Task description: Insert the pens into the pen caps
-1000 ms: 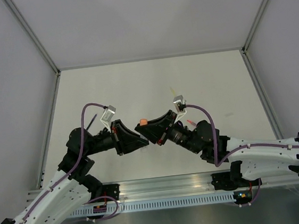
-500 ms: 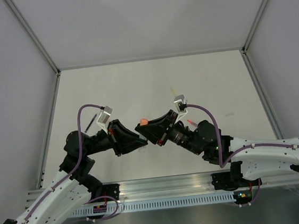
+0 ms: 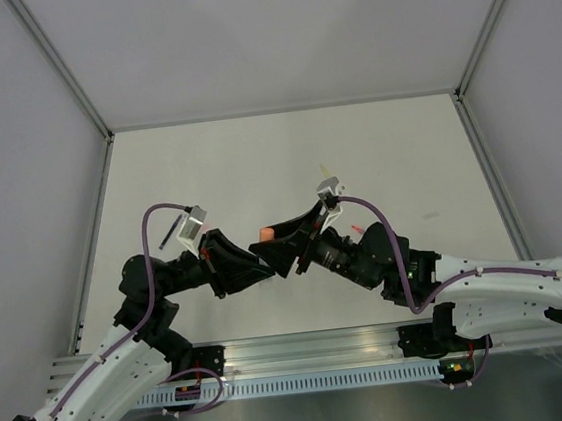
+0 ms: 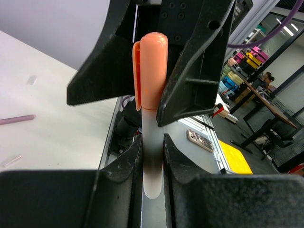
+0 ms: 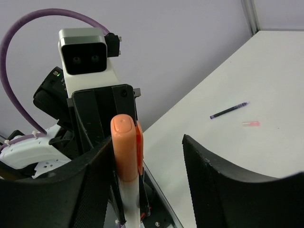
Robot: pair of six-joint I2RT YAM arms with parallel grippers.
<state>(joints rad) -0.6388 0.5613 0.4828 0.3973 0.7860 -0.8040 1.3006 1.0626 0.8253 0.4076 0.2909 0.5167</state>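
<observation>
Whitish pen [image 4: 153,176], orange cap [image 4: 153,71] on, clamped in left pincer [image 4: 152,144], right pincer [image 5: 147,142] agape.

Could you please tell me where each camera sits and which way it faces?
Top external: above and behind, looking down on the white table; both arms show.
Left wrist: looks along the left fingers, clamped on the whitish-grey pen, toward the right fingers.
Right wrist: looks between the right fingers at the left arm's grey camera box.
Shared: both wrist views show the bright orange plastic cap.
</observation>
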